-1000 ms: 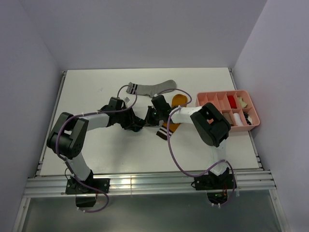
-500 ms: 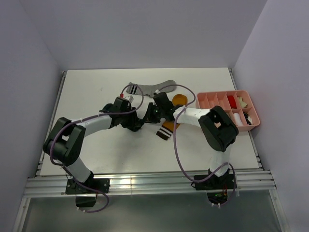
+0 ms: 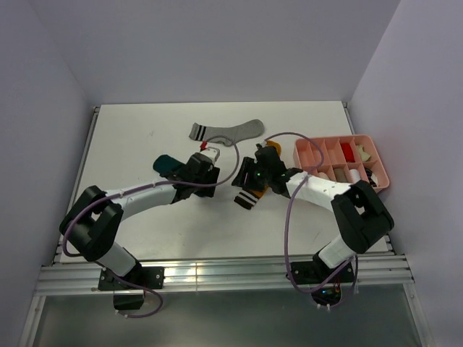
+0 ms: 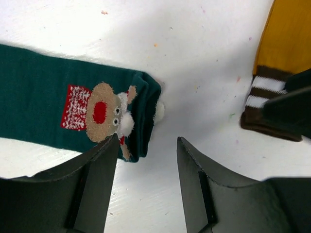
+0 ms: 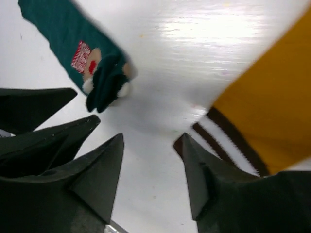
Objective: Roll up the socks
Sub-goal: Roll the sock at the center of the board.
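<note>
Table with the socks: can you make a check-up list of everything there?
Surface: white table, a few tiny colour specks.
Job's things: teal sock stretched out, not rolled up; grey sock flat at the back; mustard sock flat, right of the teal one.
Clutter: pink tray holding small bundles.
Grippers: left gripper open, empty; right gripper open, empty.
Cables: purple cables hang in loose loops.
Surroundings: plain walls, metal rail.

robot lab cell: white table point(image 3: 145, 130), plain enclosing walls point(image 3: 217, 50)
</note>
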Robot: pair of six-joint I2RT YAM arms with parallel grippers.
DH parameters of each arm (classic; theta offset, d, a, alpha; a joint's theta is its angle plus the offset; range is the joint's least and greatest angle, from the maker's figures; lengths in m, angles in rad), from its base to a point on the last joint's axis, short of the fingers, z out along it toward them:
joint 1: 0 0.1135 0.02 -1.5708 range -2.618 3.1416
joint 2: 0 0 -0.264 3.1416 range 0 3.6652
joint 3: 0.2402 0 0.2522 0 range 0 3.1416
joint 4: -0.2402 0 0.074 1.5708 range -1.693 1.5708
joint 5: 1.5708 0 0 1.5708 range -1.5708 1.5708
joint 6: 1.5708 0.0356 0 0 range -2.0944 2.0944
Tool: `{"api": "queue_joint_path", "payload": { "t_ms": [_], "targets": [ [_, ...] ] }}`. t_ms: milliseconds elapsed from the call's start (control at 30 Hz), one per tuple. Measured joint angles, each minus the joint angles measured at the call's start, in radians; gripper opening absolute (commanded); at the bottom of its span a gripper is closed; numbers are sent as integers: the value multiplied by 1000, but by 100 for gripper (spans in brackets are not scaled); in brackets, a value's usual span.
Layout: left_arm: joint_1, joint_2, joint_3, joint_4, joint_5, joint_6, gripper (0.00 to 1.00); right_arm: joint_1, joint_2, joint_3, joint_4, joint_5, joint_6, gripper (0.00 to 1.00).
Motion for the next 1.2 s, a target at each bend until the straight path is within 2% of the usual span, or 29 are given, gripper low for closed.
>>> {"api": "queue_joint_path", "payload": {
  "t_ms": [33, 133, 233, 433, 900, 1067, 1200],
  "targets": [
    [-18, 5, 2, -2, -25, 18, 56, -11, -18, -22, -3, 1, 0, 66],
    [-61, 32, 7, -6, -91, 68, 56, -50, -85, -90, 12, 8, -1, 74],
    [-82, 57, 7, -7, -142, 109, 55, -75, -143, -142, 32, 7, 0, 77],
    [-107, 104, 11, -13, -215, 172, 54, -111, -200, -190, 67, -3, 0, 78],
    [-152, 166, 33, -22, -282, 239, 48, -129, -203, -191, 111, -40, -1, 79],
    [-157, 191, 51, -12, -308, 254, 40, -134, -203, -199, 136, -61, -1, 79],
    [-160, 208, 62, -12, -320, 253, 20, -137, -203, -207, 137, -69, -2, 78]
  ]
}}
